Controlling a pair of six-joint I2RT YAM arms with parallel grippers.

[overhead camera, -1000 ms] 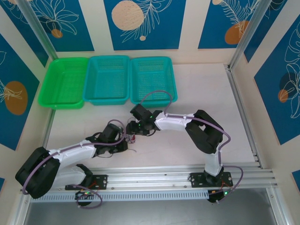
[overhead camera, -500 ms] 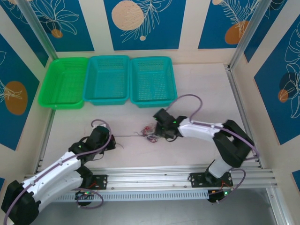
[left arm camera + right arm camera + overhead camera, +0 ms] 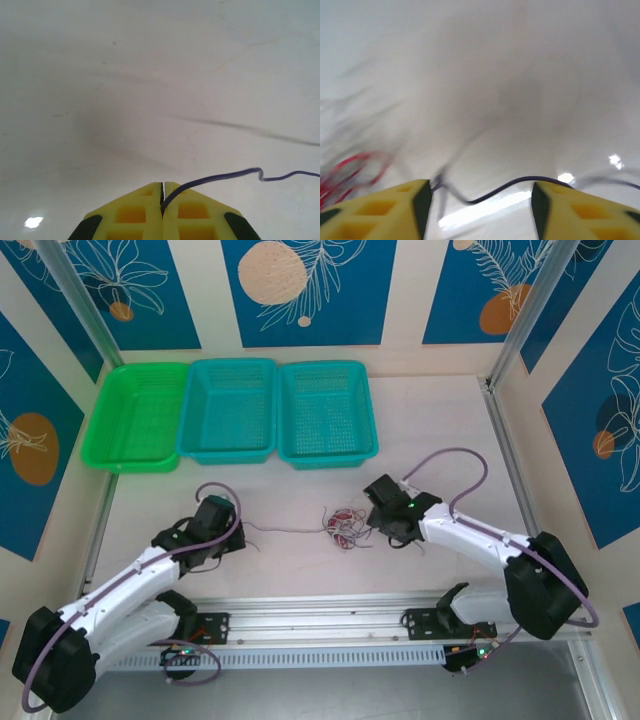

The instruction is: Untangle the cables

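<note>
Now, left gripper [image 3: 163, 197]: closed, yellow fingers pressed together, pinching the black cable [image 3: 225, 176] at the tips.
Left gripper, top view [image 3: 238, 538]: left of centre, low over the table [image 3: 430, 440].
Right gripper [image 3: 479, 202]: jaws apart, gripping nothing; a dark strand crosses the gap between the 2 fingers, in a blurred view.
Right gripper, top view [image 3: 375, 528]: just right of the knot [image 3: 345, 525].
Black cable, top view [image 3: 290, 531]: a nearly straight line from the left gripper to the knot.
Cables: bunched in 1 small knot mid-table, between the 2 grippers.
Red cable [image 3: 347, 170]: its loops show clearest; white is plain to see too.
Baskets [image 3: 232, 362]: 3 in a row at the far edge, 1 green, 2 teal, well apart from the knot.
</note>
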